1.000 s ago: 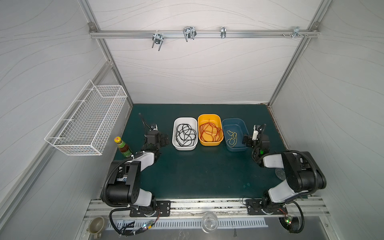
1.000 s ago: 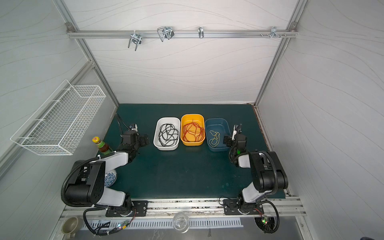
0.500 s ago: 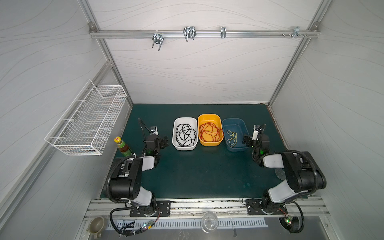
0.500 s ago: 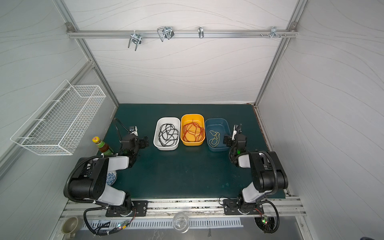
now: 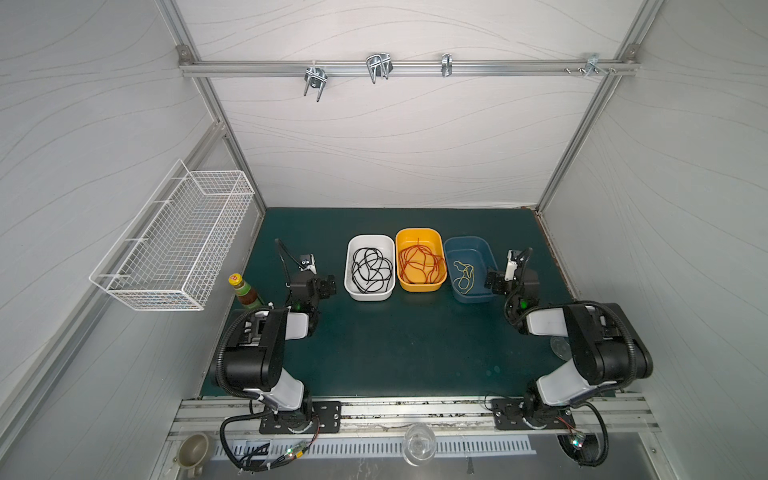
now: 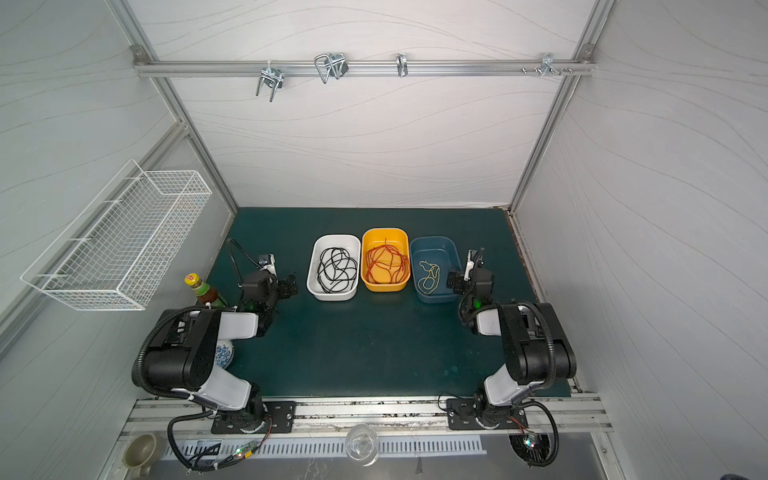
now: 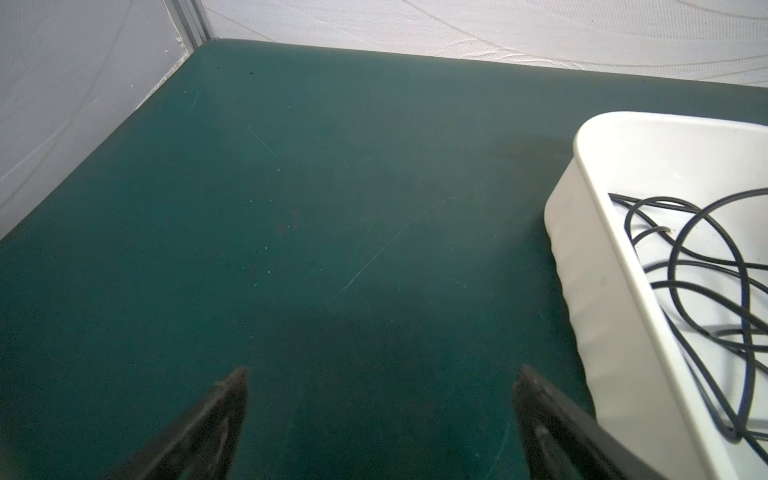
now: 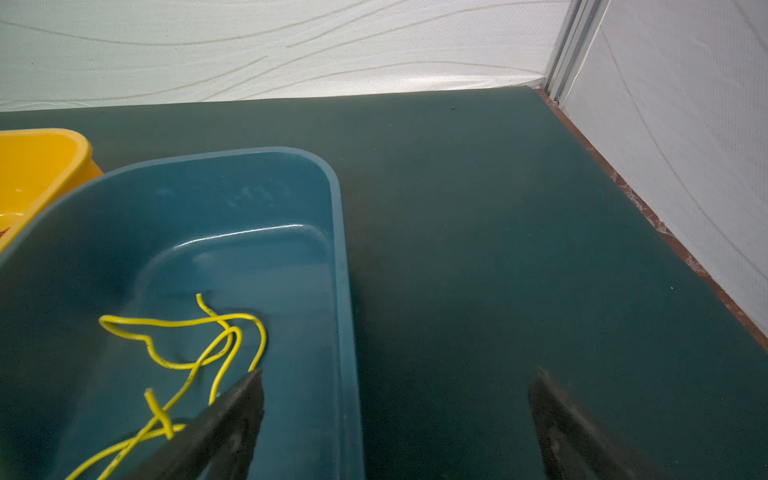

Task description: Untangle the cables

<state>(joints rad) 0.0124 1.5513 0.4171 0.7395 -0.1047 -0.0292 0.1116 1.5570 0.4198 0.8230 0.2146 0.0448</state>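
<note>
We see a green table [image 5: 395, 340] carrying three tubs in a row: a white tub [image 5: 370, 297], a yellow tub [image 5: 419, 287] and a blue tub [image 5: 469, 249]. The left tool [image 7: 380, 382] hangs just beside the white tub, jaws spread wide over bare table, holding nothing. The right tool [image 8: 399, 382] is spread too and empty, one finger above the blue tub's inside, the other above the table. Each cable lies loosely looped in its own tub: the black cable [image 5: 371, 270] in the white, the red cable [image 5: 419, 259] in the yellow, the yellow cable [image 5: 464, 276] in the blue.
</note>
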